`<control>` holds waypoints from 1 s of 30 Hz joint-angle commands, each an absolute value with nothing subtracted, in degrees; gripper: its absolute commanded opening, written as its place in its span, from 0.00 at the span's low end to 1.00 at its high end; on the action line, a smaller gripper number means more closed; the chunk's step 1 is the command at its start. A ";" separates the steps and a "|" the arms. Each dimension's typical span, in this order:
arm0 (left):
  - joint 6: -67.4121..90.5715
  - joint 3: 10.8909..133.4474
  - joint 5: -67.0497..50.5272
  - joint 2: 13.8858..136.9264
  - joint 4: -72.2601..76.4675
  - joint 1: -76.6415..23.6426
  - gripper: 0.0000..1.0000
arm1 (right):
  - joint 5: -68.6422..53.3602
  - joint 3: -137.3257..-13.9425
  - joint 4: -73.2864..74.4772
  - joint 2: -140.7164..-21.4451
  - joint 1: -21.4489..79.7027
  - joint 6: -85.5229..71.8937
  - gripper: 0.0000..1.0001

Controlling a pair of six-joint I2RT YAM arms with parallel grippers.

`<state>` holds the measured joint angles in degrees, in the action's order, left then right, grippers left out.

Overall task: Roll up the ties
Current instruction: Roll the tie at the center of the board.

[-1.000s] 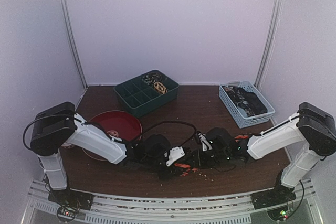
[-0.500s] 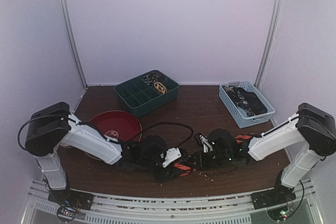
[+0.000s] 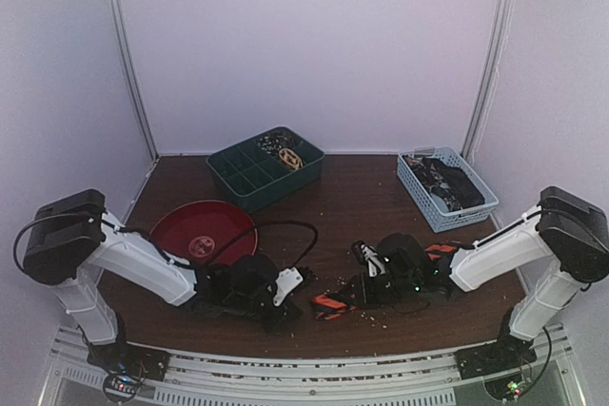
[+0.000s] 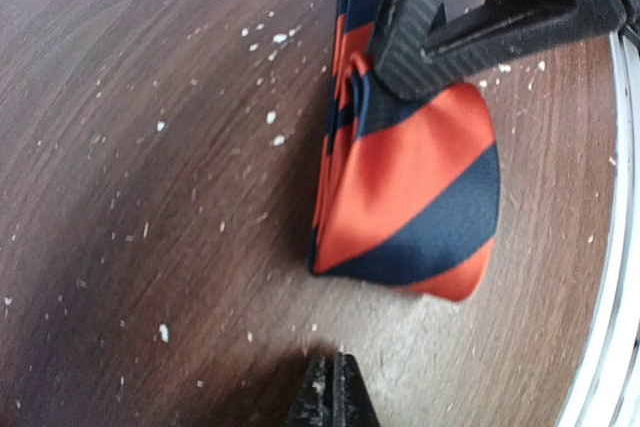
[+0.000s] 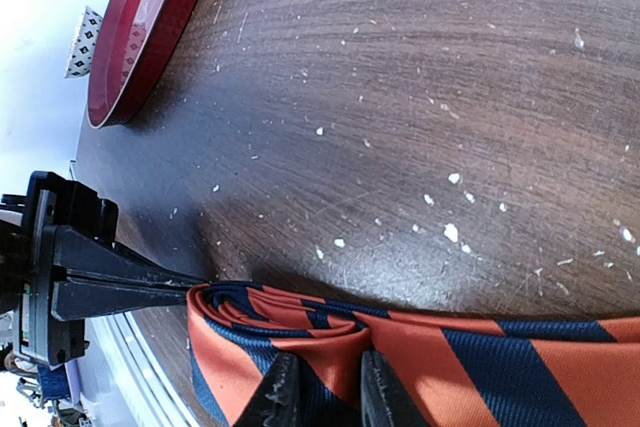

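The left arm has drawn back toward its own side and the near edge of the table (image 3: 352, 197). A second ago its head sat close against the right arm's at the middle; now the two stand apart, and more of the red plate (image 3: 221, 221) shows behind it. The left gripper (image 4: 330, 392) opened during that second and is now clenched on nothing, its tips pressed together and pointing at the striped tie (image 4: 410, 197) from just beside it, with bare wood between. The black cable (image 3: 285, 227) that looped over the centre has shifted left with the arm. The right arm has barely moved. The right gripper (image 5: 325, 387) keeps its pinch on the tie, its fingers (image 5: 280, 392) squeezing a fold of the orange-and-navy cloth. The tie lies on the table near the front edge, between the two grippers, its end doubled into a loose, flat coil while the rest of the band runs off under the right gripper. The green tray (image 3: 249, 185) with coiled ties (image 3: 284, 150) in its back corner and the blue basket (image 3: 430, 208) stand where they were.
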<state>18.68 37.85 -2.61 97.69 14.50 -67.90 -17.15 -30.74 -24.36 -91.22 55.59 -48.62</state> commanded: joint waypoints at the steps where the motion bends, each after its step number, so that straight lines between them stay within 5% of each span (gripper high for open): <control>1: 20.92 39.39 -2.16 100.59 18.09 -68.43 0.00 | -16.61 -30.12 -22.09 -93.08 55.57 -46.50 0.22; 30: 27.70 39.00 -1.39 101.11 19.30 -71.25 0.00 | -16.46 -27.25 -24.16 -92.20 54.22 -44.63 0.21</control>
<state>25.54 40.10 -2.44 102.19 20.51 -69.80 -16.78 -28.60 -28.12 -91.61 54.50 -46.17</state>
